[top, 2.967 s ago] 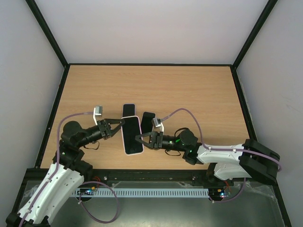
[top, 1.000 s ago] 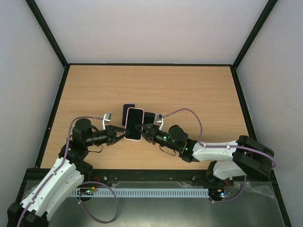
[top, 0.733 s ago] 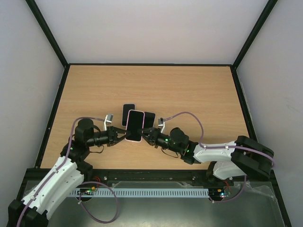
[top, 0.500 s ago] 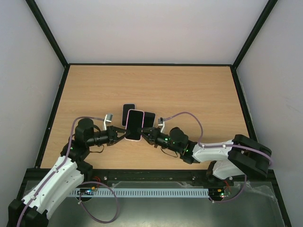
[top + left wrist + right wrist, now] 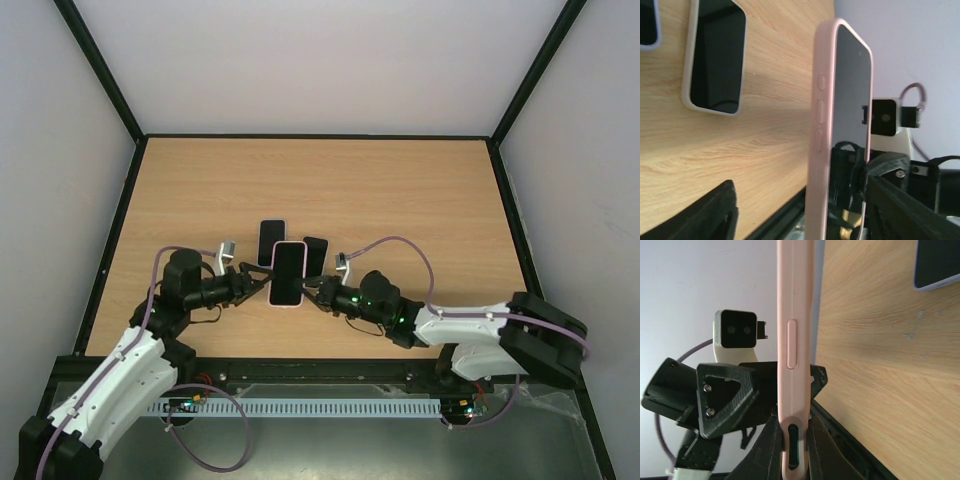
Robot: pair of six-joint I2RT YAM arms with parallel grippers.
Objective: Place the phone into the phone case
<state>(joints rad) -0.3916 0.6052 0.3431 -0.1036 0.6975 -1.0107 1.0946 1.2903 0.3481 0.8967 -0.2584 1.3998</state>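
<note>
A pink phone case (image 5: 287, 274) with a dark-screened phone seated in it is held off the table between both grippers. My right gripper (image 5: 316, 291) is shut on the case's edge; in the right wrist view its fingers (image 5: 771, 450) clamp both faces of the case (image 5: 795, 330). My left gripper (image 5: 256, 283) is open around the opposite side. In the left wrist view the case (image 5: 821, 125) stands edge-on between wide-spread fingers (image 5: 710, 215), with a gap on the left side.
Two other phones lie flat on the wooden table (image 5: 400, 200) just behind the held one: a light-cased one (image 5: 271, 243) and a black one (image 5: 315, 255). The light-cased one also shows in the left wrist view (image 5: 715, 57). Black frame rails border the table.
The pink-cased phone was lowered toward the table between both grippers. In the last half second it shifted slightly toward the near edge.
</note>
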